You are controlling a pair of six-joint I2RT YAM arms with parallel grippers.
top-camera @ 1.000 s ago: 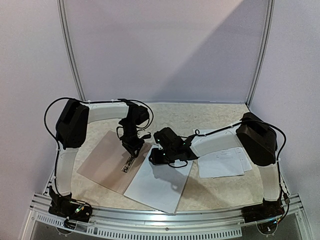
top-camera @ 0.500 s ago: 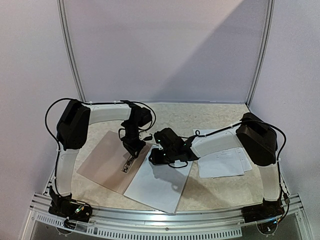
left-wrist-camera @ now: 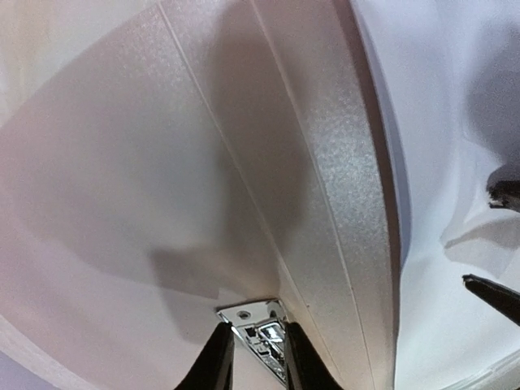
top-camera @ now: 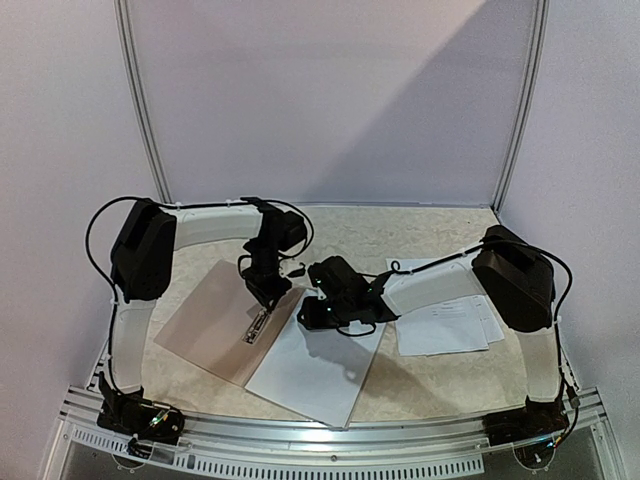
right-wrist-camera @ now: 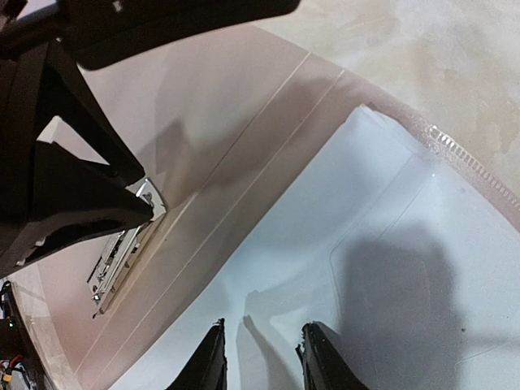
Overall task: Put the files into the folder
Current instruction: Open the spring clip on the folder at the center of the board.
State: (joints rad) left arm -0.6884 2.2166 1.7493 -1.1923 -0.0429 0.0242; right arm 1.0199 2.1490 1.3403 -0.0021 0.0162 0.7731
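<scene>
The brown folder [top-camera: 205,320] lies open on the left, its metal clip [top-camera: 256,328] near the spine. My left gripper [top-camera: 264,298] points down at the clip's far end. In the left wrist view its gripper [left-wrist-camera: 253,353] is part open over the clip [left-wrist-camera: 264,329], one finger on each side. A blank white sheet [top-camera: 310,370] lies on the folder's right half. My right gripper [top-camera: 314,312] stands open just over this sheet [right-wrist-camera: 366,244], nothing between its fingers [right-wrist-camera: 262,351]. More files [top-camera: 445,322], printed side up, lie stacked on the right.
The two grippers stand close together over the folder's spine [right-wrist-camera: 244,154]; the right one's fingers [left-wrist-camera: 497,294] show at the edge of the left wrist view. The beige table [top-camera: 400,235] ends at a metal rail [top-camera: 330,435] in front and white walls behind.
My left gripper has shifted slightly toward the far end of the clip, leaving more of the clip uncovered, and its jaws have narrowed a little. The right arm has barely moved.
</scene>
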